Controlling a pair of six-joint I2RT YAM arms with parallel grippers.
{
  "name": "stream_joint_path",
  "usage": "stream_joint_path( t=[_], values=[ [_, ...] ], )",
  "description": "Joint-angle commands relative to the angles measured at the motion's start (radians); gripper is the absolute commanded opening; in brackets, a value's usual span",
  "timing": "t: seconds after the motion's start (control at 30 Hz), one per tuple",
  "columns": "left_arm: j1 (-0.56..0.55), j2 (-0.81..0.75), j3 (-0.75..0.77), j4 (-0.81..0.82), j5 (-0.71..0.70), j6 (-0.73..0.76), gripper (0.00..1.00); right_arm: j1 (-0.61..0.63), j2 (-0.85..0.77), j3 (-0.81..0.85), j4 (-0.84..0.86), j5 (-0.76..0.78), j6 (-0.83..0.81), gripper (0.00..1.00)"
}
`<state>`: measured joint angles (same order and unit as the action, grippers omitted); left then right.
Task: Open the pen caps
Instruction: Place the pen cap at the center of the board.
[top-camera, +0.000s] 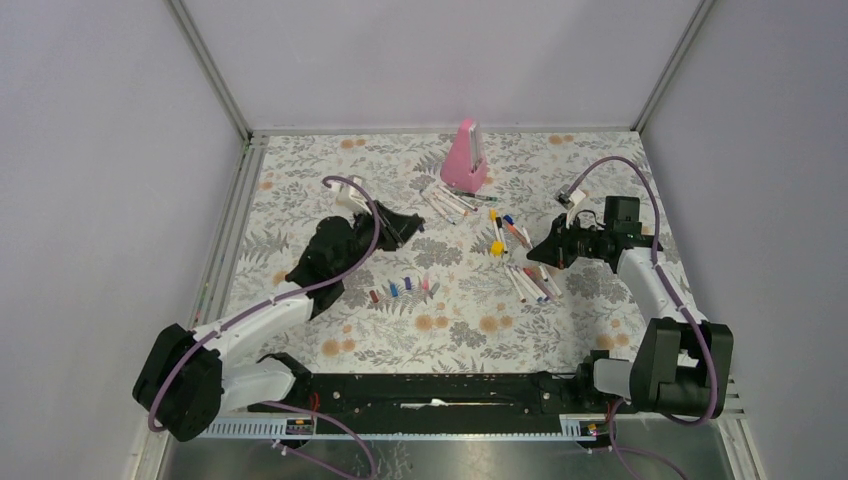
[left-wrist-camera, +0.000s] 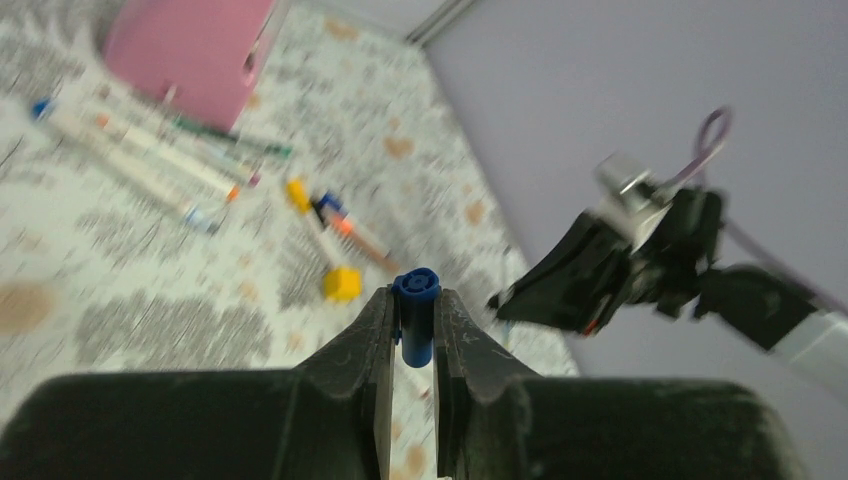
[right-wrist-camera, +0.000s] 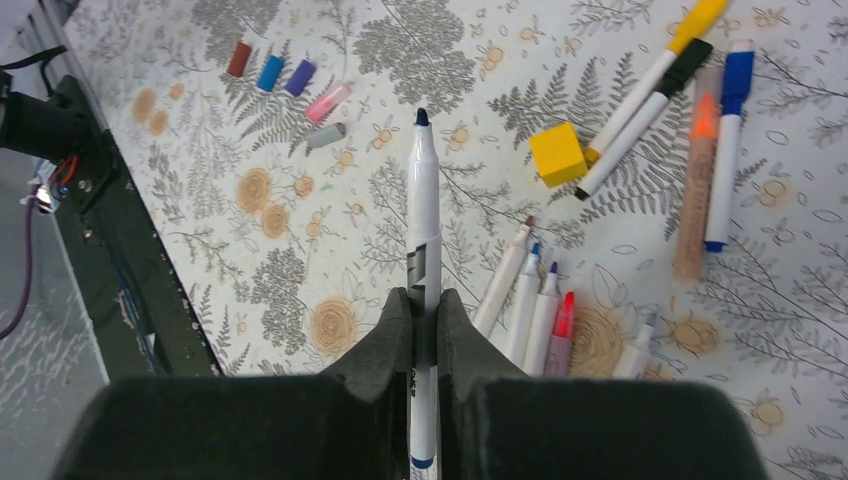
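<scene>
The left gripper (left-wrist-camera: 414, 300) is pinched shut on a blue cap (left-wrist-camera: 416, 318), held upright right at the fingertips and raised clear of the table; that view is blurred. The right gripper (right-wrist-camera: 425, 305) is clamped on a white pen (right-wrist-camera: 424, 200), whose bare dark tip points out ahead over the floral tablecloth (top-camera: 300, 180).

The cloth is the biggest thing at risk: if the pen is lowered tip-first, or dragged, its exposed nib would probably leave ink on the fabric. The pink wedge (top-camera: 465, 155) stands at the back, well apart from both arms, and looks safe.

The long barrel sticks far out of the right jaws, so a swing of that wrist could sweep the uncapped pens (right-wrist-camera: 540, 300) lying just beside it, or the capped pens (right-wrist-camera: 660, 90) further off, out of reach or against the yellow cube (right-wrist-camera: 557, 153).

The smallest hazard is the cap itself. With so shallow a grip it may slip or pop loose and roll. Set down carelessly, it could scatter the row of removed caps (right-wrist-camera: 285, 85) near the left arm.
</scene>
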<state>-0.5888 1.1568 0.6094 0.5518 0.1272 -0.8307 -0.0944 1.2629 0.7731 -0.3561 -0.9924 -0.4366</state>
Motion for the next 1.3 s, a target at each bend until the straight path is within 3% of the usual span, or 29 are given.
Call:
stream_joint_path(
  t=[0.0, 0.23, 0.53, 0.83, 1.27],
  values=[
    [-0.069, -0.052, -0.030, -0.239, -0.003, 0.100, 0.00, -0.017, 0.009, 0.035, -0.021, 0.042, -0.039, 0.00],
    [-0.234, 0.023, -0.003, -0.354, -0.184, 0.165, 0.00, -0.033, 0.029, 0.033, -0.021, 0.063, -0.043, 0.00],
    [-0.367, 0.283, 0.175, -0.507, -0.330, 0.217, 0.00, -0.042, 0.056, 0.039, -0.039, 0.079, -0.061, 0.00],
    [-0.409, 0.501, 0.324, -0.576, -0.361, 0.271, 0.03, -0.045, 0.067, 0.044, -0.051, 0.083, -0.072, 0.00],
    [-0.438, 0.673, 0.496, -0.770, -0.450, 0.295, 0.10, -0.046, 0.080, 0.054, -0.071, 0.084, -0.085, 0.01]
  ],
)
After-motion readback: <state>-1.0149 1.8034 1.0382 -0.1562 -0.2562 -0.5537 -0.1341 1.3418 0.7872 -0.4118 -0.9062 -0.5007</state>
